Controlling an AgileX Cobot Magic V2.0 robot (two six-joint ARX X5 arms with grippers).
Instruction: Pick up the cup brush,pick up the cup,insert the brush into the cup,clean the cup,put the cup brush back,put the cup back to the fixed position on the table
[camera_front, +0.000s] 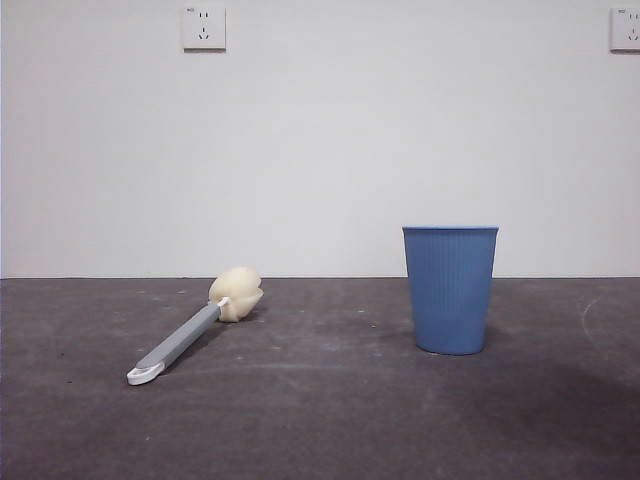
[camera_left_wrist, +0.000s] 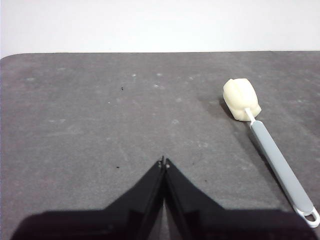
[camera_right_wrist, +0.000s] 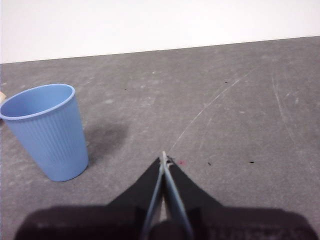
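The cup brush (camera_front: 190, 334) lies flat on the table (camera_front: 320, 420) at the left, its cream sponge head toward the wall and its whitish loop toward the camera. In the left wrist view the cup brush (camera_left_wrist: 267, 147) lies off to one side of my left gripper (camera_left_wrist: 164, 161), which is shut and empty, well apart from it. The blue ribbed cup (camera_front: 450, 288) stands upright at the right of the table. My right gripper (camera_right_wrist: 163, 156) is shut and empty, with the cup (camera_right_wrist: 47, 131) standing apart from it. Neither arm shows in the front view.
A white wall runs behind the table's far edge, with a socket (camera_front: 204, 28) high on the left and another (camera_front: 625, 28) at the top right corner. Pale scuffs and scratches (camera_right_wrist: 210, 107) mark the grey surface.
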